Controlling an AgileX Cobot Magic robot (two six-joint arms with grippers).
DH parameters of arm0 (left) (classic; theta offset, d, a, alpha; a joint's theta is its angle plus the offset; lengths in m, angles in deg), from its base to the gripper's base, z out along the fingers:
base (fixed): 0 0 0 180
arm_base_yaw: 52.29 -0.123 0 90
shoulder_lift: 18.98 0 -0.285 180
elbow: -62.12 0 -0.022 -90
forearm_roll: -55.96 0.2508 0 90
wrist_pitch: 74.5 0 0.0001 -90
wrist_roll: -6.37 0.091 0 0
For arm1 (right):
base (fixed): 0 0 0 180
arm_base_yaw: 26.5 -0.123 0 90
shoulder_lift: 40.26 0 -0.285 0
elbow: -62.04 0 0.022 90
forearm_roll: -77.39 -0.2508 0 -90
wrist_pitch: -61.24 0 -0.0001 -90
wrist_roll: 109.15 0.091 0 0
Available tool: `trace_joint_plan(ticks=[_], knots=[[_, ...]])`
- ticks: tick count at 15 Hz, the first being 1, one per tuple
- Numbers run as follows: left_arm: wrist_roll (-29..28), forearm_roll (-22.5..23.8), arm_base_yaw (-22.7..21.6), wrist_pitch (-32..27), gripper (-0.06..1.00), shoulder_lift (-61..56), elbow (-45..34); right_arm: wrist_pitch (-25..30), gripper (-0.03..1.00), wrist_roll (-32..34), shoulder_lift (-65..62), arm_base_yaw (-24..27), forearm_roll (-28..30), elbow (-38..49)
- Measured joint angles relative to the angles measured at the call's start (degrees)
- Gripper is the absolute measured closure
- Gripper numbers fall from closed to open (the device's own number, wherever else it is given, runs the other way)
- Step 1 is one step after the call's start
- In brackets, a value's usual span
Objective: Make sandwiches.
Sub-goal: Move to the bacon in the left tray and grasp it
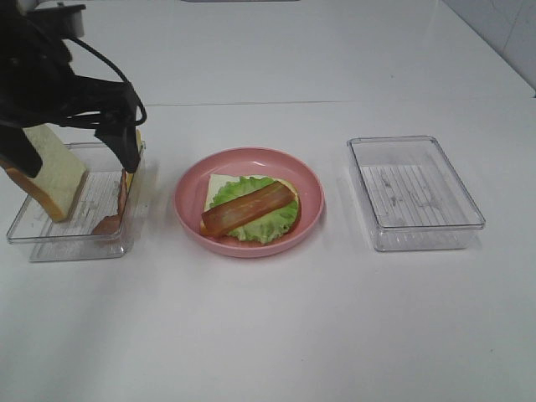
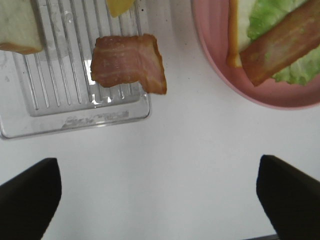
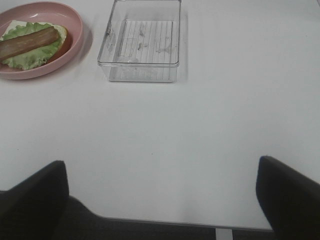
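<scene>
Centrally, the half-built sandwich (image 1: 249,208) of bread, lettuce and one bacon strip lies untouched on the pink plate (image 1: 311,186). The left gripper (image 2: 159,200) hangs spread wide and empty over the left tray (image 1: 59,244), near its loose bacon (image 2: 129,62). The right gripper (image 3: 160,197), equally spread and empty, is over bare table (image 3: 200,130), apart from the right tray (image 3: 140,72).

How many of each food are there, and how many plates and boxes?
Bread slices: 2
Bacon strips: 2
Lettuce leaf: 1
Cheese piece: 1
Pink plate: 1
Clear containers: 2
Total: 9
</scene>
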Motion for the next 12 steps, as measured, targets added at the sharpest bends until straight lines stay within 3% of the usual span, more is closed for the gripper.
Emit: trace_joint_plan(ticks=[4,8,12], knots=[[-5.1,1.0,0.2,1.4,-0.04,9.6,4.0,0.0,-0.01,0.0,0.0,0.0,0.0,0.0],[-5.7,1.1,0.2,6.2,-0.04,12.6,4.2,0.0,-0.01,0.0,0.0,0.0,0.0,0.0],[-5.5,5.2,0.2,8.0,-0.02,14.2,4.2,0.0,-0.01,0.0,0.0,0.0,0.0,0.0]])
